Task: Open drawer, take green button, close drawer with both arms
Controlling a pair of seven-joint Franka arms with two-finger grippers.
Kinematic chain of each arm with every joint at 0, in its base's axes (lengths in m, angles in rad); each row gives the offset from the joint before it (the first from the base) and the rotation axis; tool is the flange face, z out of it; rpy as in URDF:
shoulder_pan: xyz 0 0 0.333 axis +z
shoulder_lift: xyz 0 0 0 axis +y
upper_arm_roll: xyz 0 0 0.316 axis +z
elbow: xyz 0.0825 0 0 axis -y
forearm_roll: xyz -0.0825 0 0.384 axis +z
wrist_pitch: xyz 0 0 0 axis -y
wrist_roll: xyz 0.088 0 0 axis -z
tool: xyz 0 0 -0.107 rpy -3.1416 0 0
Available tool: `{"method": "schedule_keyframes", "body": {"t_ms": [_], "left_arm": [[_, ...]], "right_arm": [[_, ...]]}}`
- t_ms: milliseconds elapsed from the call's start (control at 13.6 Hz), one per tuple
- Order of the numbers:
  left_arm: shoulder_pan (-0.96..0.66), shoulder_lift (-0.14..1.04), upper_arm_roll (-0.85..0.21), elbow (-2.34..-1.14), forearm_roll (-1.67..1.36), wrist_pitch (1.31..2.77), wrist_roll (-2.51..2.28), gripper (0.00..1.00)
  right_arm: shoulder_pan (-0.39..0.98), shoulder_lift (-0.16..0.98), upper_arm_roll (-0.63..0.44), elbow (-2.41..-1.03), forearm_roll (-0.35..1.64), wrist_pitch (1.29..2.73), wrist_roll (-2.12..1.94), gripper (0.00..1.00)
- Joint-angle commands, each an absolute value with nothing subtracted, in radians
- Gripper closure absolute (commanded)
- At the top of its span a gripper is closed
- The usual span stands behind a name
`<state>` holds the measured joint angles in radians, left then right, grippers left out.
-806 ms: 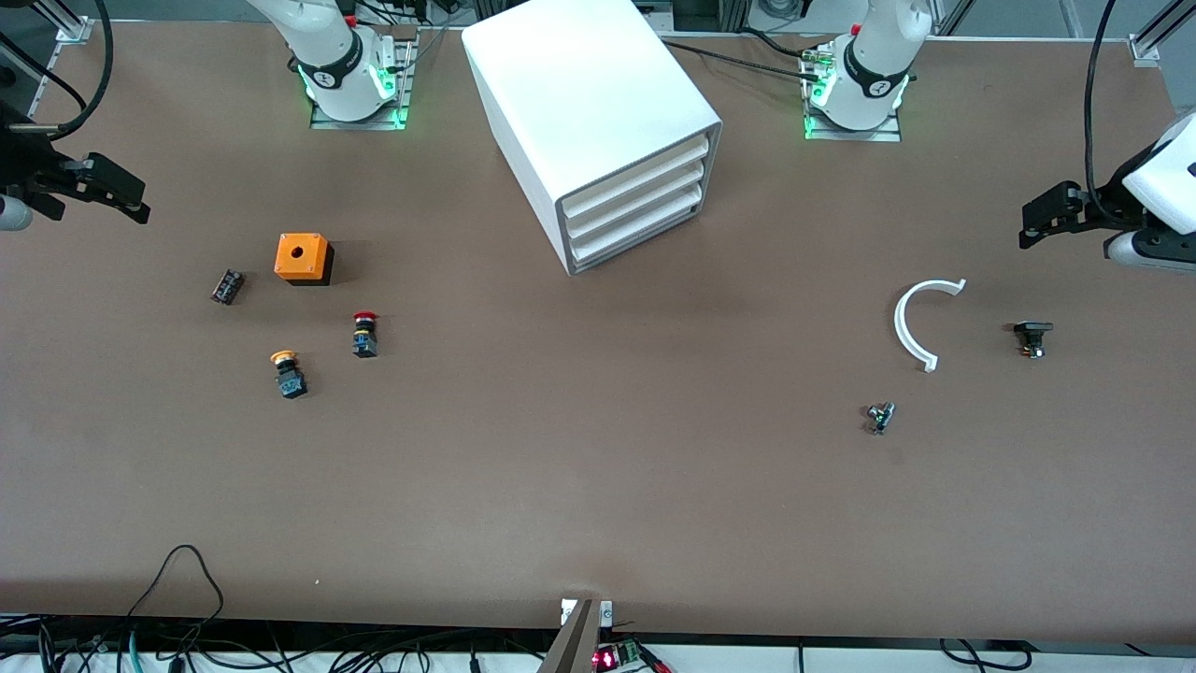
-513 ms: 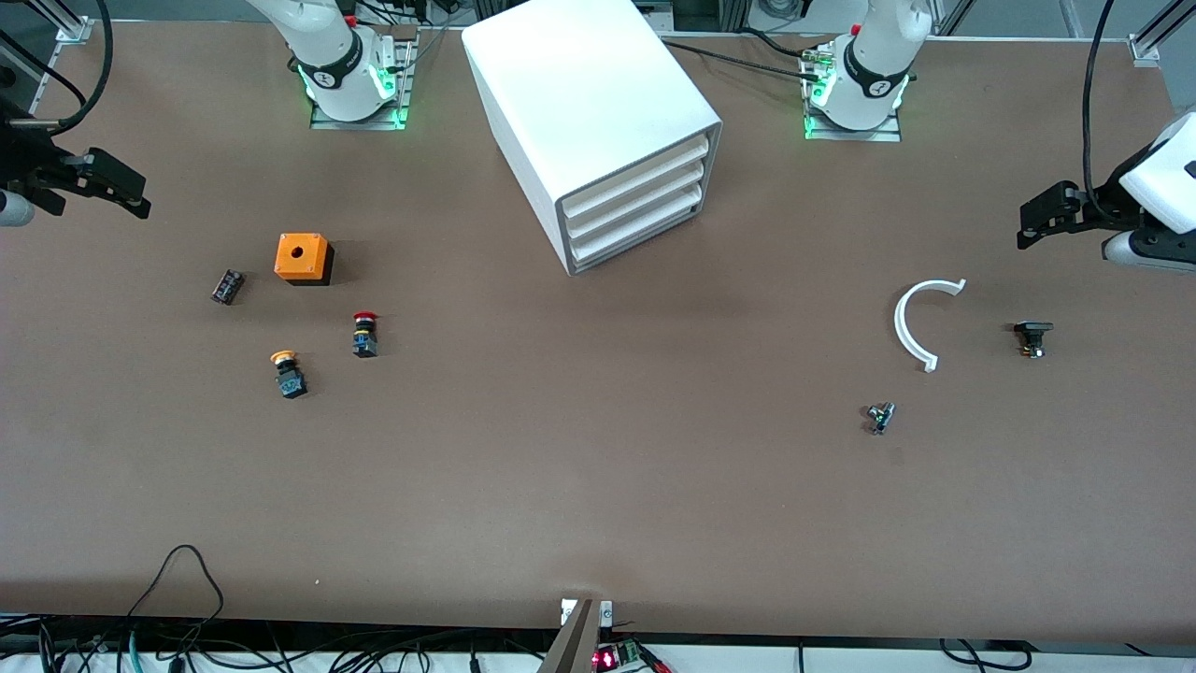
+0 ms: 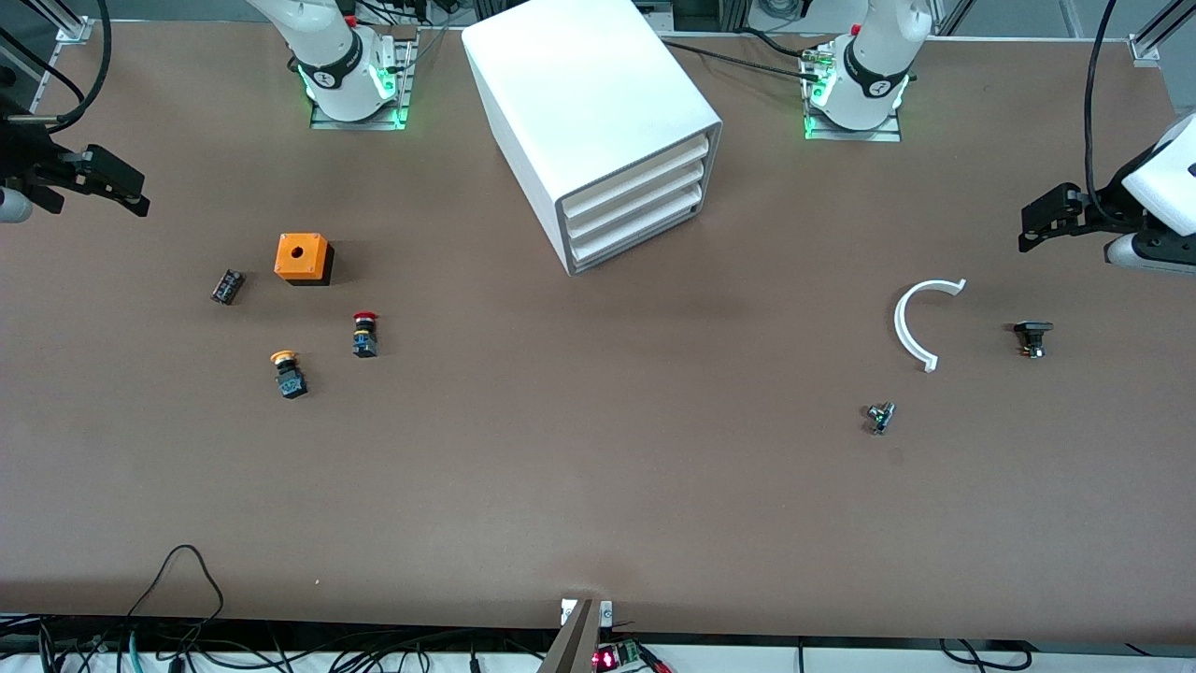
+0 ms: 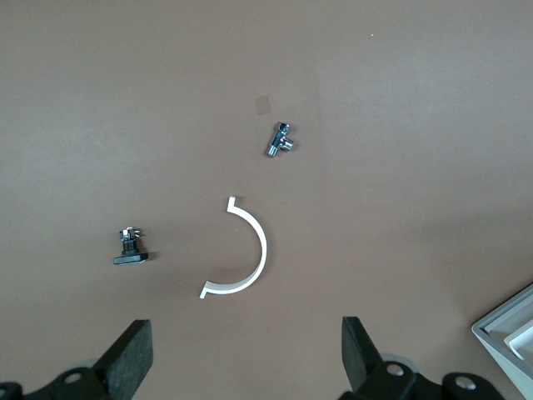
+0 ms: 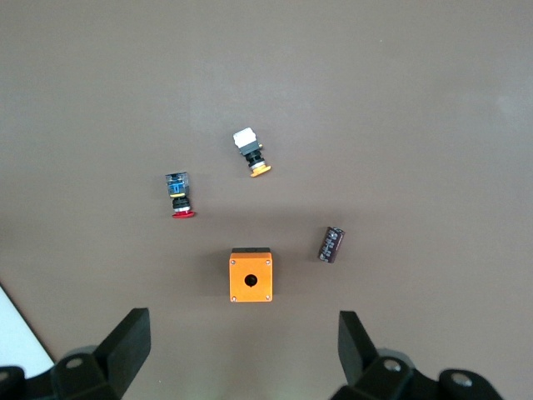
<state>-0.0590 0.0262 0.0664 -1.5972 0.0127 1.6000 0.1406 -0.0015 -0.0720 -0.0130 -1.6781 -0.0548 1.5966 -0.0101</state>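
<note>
The white box cabinet point(image 3: 598, 121) stands at the table's middle, near the arms' bases. Its four drawers are shut, and the lowest drawer point(image 3: 635, 241) sits flush with the grey frame. A corner of the cabinet shows in the left wrist view point(image 4: 510, 332) and in the right wrist view point(image 5: 12, 335). No green-capped button is in view. My left gripper point(image 3: 1031, 227) hangs open and empty over the left arm's end of the table; in its wrist view point(image 4: 246, 354) it is above the white half ring. My right gripper point(image 3: 133, 194) hangs open and empty over the right arm's end point(image 5: 241, 346), above the orange box.
Toward the right arm's end lie an orange box point(image 3: 303, 258), a red-capped button point(image 3: 364, 334), an orange-capped button point(image 3: 288, 372) and a dark cylinder point(image 3: 227, 286). Toward the left arm's end lie a white half ring point(image 3: 920, 322), a small black part point(image 3: 1032, 336) and a metal part point(image 3: 879, 417).
My right gripper has drifted slightly toward the bases' side of the table. My left gripper has hardly moved. Nothing on the table has moved.
</note>
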Motion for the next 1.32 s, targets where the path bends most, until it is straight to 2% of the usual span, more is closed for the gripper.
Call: {"method": "schedule_keyframes", "body": {"t_ms": [0,660,953,1246], "left_arm": [[-0.064,0.048,0.064,-1.554,0.002,1.572,0.158,0.0],[-0.092,0.057,0.041,-1.569,-0.008,1.571,0.161,0.0],[-0.098,0.179,0.023,-1.617,-0.015,1.575,0.161,0.0],[-0.097,0.303,-0.083,-1.666,-0.107,1.585,0.163,0.0]], "right_arm": [[-0.008,-0.075,-0.008,-1.666,-0.049,1.589,-0.02,0.0],[-0.006,-0.126,-0.005,-1.739,-0.051,1.663,-0.008,0.0],[-0.006,-0.127,-0.005,-1.743,-0.049,1.664,-0.006,0.0],[-0.006,-0.19,-0.005,-1.833,-0.049,1.722,-0.006,0.0]]}}
